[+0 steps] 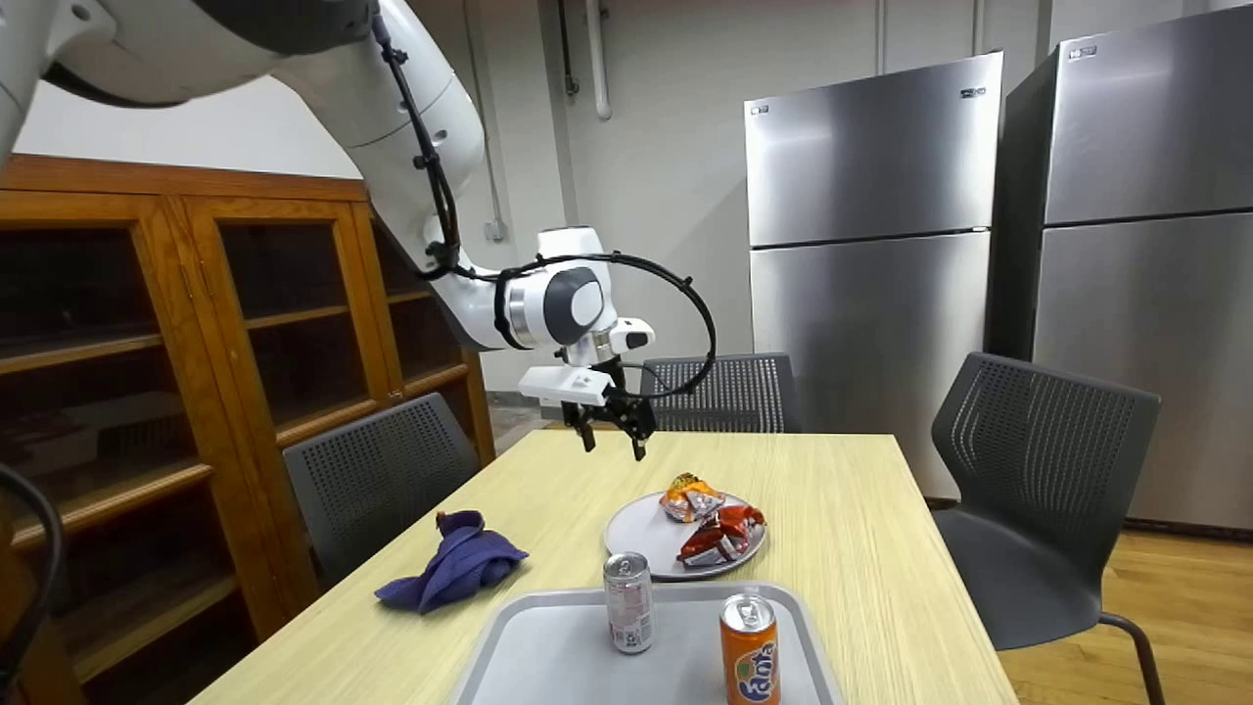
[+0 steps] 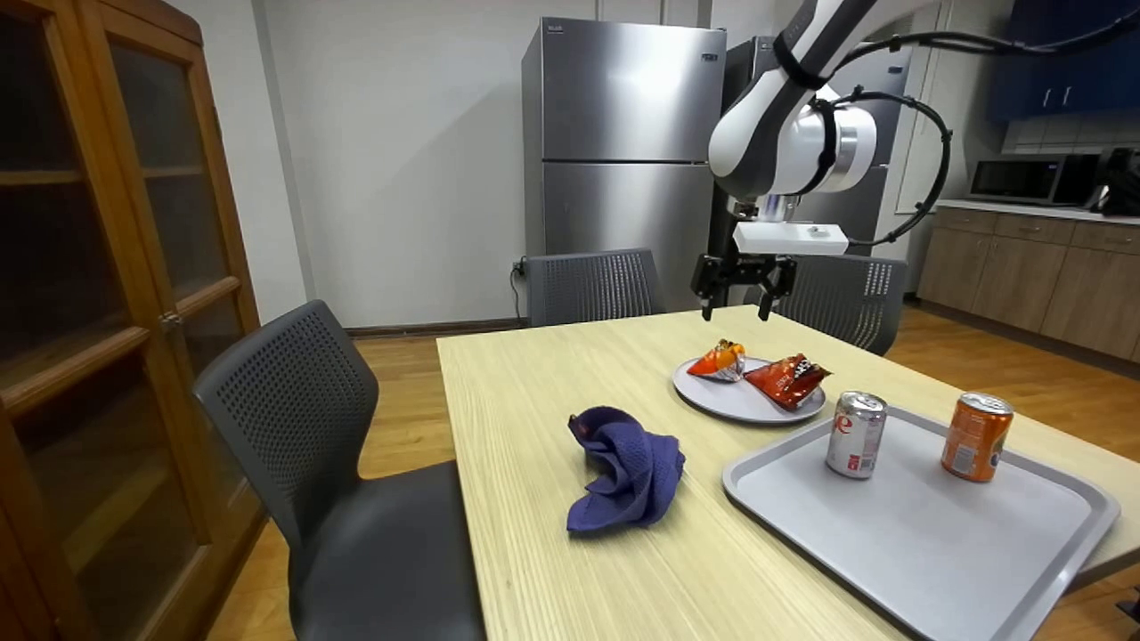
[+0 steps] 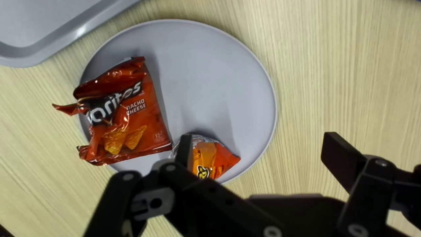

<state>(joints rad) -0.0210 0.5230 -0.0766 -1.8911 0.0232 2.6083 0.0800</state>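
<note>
**Gripper spread wide, nothing held; orange snack bag nearest**

Jaws fully apart, nothing between the fingertips in the wrist view. Both exterior views put them above the table, up off the plate, so no contact. One finger covers part of the orange snack bag in the wrist view; that's overlap, not touch.

Orange snack bag sits on the plate near its rim, just beside the red Doritos Nacho Cheese bag. Can't tell whether the two touch; the finger is in the way. Brand not legible. Doritos lies flatter, one side crumpled, a flap sticking out past the plate rim.

Handling, my read: both bags light, soft, thin slick film. Shape gives under squeeze. Any chips inside would crush easily; fill not visible. For the orange one, pinch across the raised, bunched peak, gentle squeeze, enough film between the pads that it doesn't slide out. For the Doritos, crumpled side or flat seam edge looks like the better bite; mid-panel is slick and loads the contents.

Around it: gray tray just beside the plate, carrying a silver soda can and a Fanta can, both upright. Bunched purple cloth on the table, apart from both.
</note>
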